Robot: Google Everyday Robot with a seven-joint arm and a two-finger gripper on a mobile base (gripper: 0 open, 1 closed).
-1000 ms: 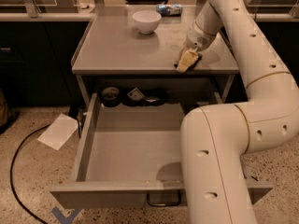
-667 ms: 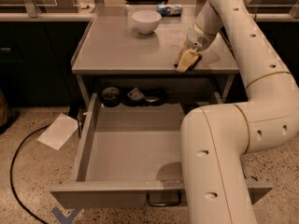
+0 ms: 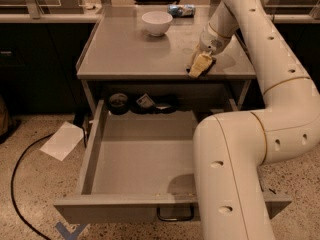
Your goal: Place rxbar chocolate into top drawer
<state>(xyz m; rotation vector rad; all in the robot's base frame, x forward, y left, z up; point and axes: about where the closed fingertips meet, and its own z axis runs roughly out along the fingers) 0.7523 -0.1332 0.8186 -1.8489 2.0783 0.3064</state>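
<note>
The step in hand looks like the pick-up: the tool (image 3: 200, 67) is pressed down onto the tabletop (image 3: 135, 54) at its front edge, towards the right corner. A dark sliver touching its right side is most likely the rxbar chocolate (image 3: 210, 62), though too little of it shows to be sure. Whether the tool is open or closed on it cannot be told from this view. The top drawer (image 3: 93, 149) stands pulled well out below the tabletop, its flat grey bottom bare over the front and middle, with the loop handle (image 3: 175, 216) on the front panel. The next move, as I judge it, calls for a firm hold on the flat bar. After that comes a lift clear of the front edge, and a carry forward and down into the open part of the drawer without knocking the drawer's sides. At the drawer's back edge lie a black tape roll (image 3: 118, 103) and a small packet (image 3: 145, 101). A white bowl (image 3: 156, 22) sits near the back of the tabletop, with a bluish packet (image 3: 181, 10) at the back edge beyond it. On the speckled floor to the left are a sheet of paper (image 3: 62, 140) and a black cable (image 3: 16, 184).
</note>
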